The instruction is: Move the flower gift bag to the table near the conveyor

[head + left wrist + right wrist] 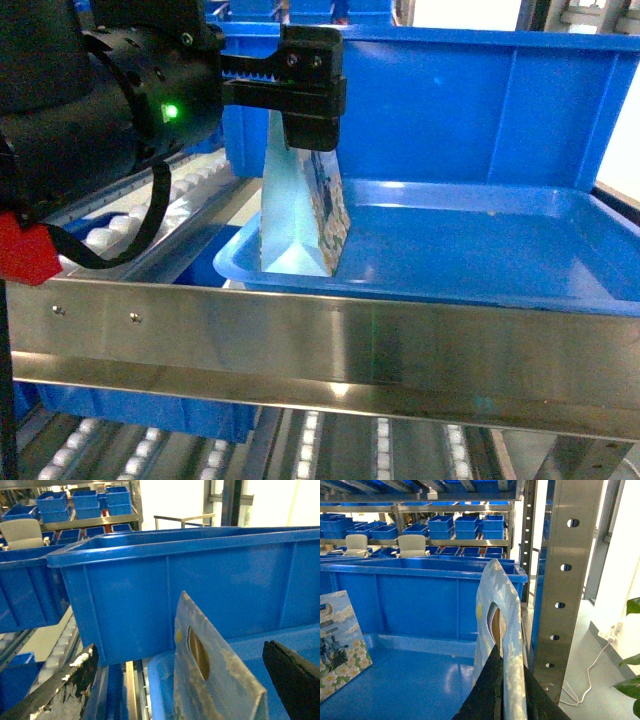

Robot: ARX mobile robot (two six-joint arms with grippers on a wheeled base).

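- My left claw (179,651) is spread wide. One dark finger (62,687) is low on the left of the wrist view and the other is at the lower right.
- The top edge of the flower gift bag (212,672) stands up between those fingers. In that view I see no pad touching it, and its cut-out handle hole faces the camera.
- From the head view the left claw hangs right over the bag's top, and one finger comes down along its upper edge.
- The flower gift bag stands upright at the near left corner of a shallow blue tray (480,265). Its pale blue gusset faces me and the flower-printed face is turned to the right.
- My right claw (507,682) is pinched together on a pale blue bag (497,605) seen edge-on, which has its own handle hole. This is not the same bag.
- A flower-printed panel (340,647) leans at the left edge of the right wrist view, on a blue tray floor.
- A deep blue bin (450,110) sits just behind the tray.
- The tray rests in the conveyor (190,185), with white rollers to its left and below. The conveyor's steel rail (320,340) crosses in front.
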